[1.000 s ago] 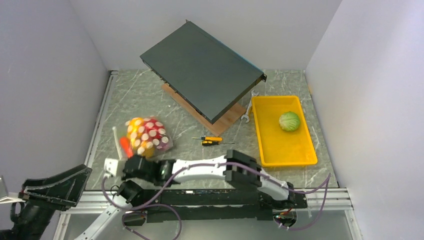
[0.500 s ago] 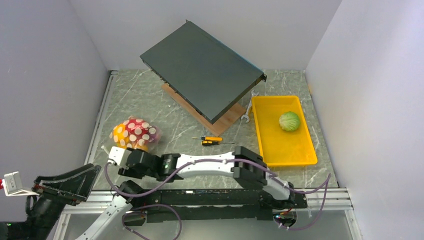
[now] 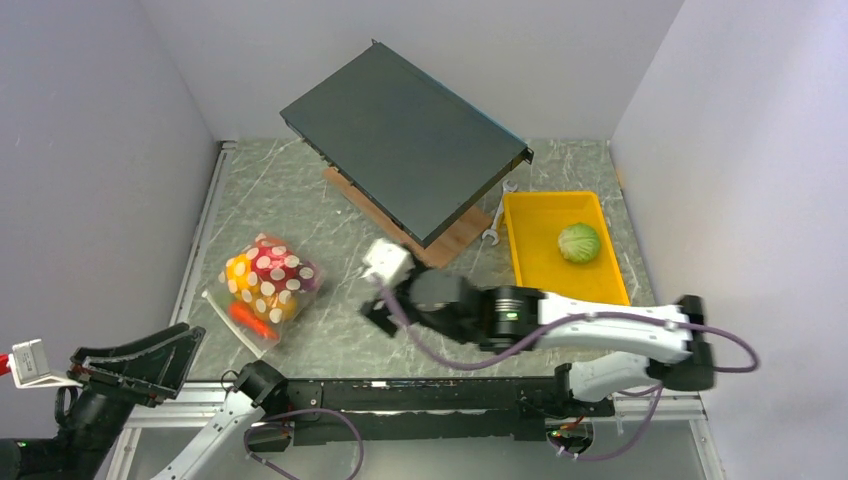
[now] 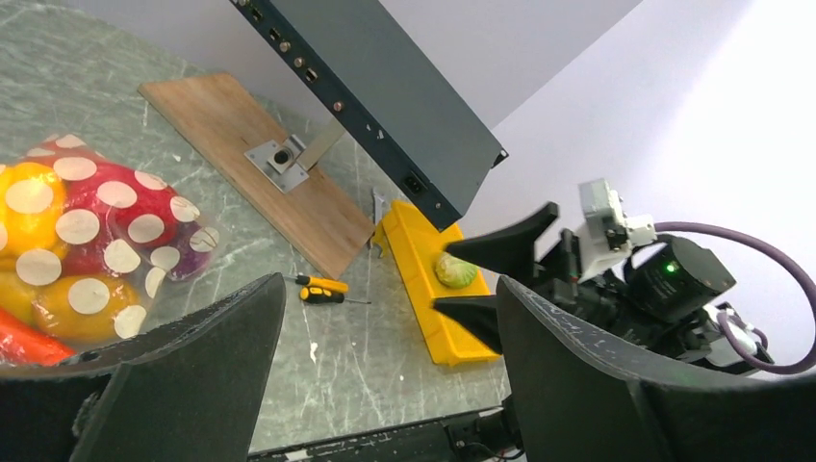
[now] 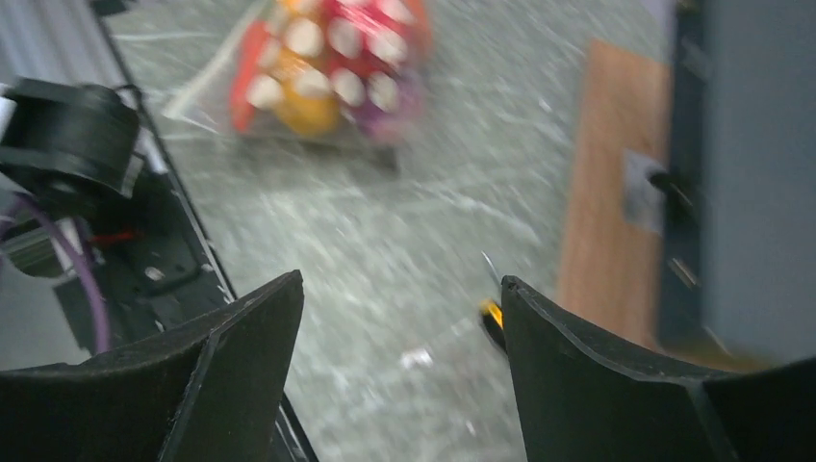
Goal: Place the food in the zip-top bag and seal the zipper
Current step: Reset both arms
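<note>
Cabbage (image 3: 578, 242) sits in the yellow tray (image 3: 575, 305), to the right of my right end effector (image 5: 399, 279), released and empty; that arm is nearer than my left.

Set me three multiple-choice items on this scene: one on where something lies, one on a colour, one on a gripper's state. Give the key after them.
1. Where does the cabbage lie?
A. in the yellow tray
B. on a red plate
C. in a blue bowl

2. What colour is most of the handle of the screwdriver?
A. blue
B. yellow
C. white

3. How does the right gripper stand?
A. jaws shut on the cabbage
B. jaws open, nothing between them
C. jaws shut on the screwdriver

Key:
1 A: the top view shows the green ball inside the tray's walls.
2 B: the left wrist view shows a yellow grip with a dark band.
3 B: the right wrist view shows both jaws wide apart over bare table.
</note>
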{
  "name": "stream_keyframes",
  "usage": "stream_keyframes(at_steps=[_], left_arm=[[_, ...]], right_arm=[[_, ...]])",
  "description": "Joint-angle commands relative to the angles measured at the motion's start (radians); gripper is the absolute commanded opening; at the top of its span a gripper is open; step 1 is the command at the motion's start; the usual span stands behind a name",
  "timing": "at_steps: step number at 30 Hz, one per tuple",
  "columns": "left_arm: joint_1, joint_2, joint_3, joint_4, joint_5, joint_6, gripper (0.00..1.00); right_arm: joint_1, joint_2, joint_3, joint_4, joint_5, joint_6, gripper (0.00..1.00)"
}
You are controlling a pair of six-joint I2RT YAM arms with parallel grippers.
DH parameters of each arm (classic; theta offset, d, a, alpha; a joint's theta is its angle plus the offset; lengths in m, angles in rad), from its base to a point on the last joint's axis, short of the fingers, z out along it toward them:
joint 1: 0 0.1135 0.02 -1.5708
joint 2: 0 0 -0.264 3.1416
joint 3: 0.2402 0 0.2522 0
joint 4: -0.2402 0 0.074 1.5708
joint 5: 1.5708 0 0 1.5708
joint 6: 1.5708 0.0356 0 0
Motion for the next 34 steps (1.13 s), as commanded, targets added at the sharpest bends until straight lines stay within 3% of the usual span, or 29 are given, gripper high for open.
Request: stream_keyframes(at_steps=[1,3,4,6,9,17,29,34], left_arm=[[-0.004,0.024,-0.013,0.073,-0.017,0.054,0.85],[-0.003,0.047,-0.024,0.101,-0.012,0.089,0.85],[-0.003,0.057,-0.029,0.115,-0.008,0.114,0.85],[-0.003,0.081,-0.036,0.158,-0.006,0.147,0.85],[-0.003,0.119,-0.032,0.254,-0.009,0.212,0.85],[-0.006,0.234,0.08,0.382,-0.021,0.333,0.85],[-0.005,0.291,0.18,0.42,-0.01,0.386,0.84],[-0.005,0.286,0.17,0.414,-0.021,0.383,0.84]], right_arm=[[-0.036,-0.308,-0.147,-0.149,0.197,0.113,0.78],[-0.039,-0.437,-0.152,-0.245,0.27,0.144,0.8],[-0.039,-0.486,-0.139,-0.277,0.293,0.158,0.94],[-0.039,-0.573,-0.104,-0.321,0.329,0.18,1.0],[-0.038,-0.667,-0.048,-0.341,0.384,0.192,1.0],[-0.038,-0.701,0.107,-0.282,0.541,0.168,1.0],[-0.039,-0.821,0.061,0.022,0.533,0.033,1.0],[-0.04,-0.822,0.042,0.021,0.596,0.04,1.0]])
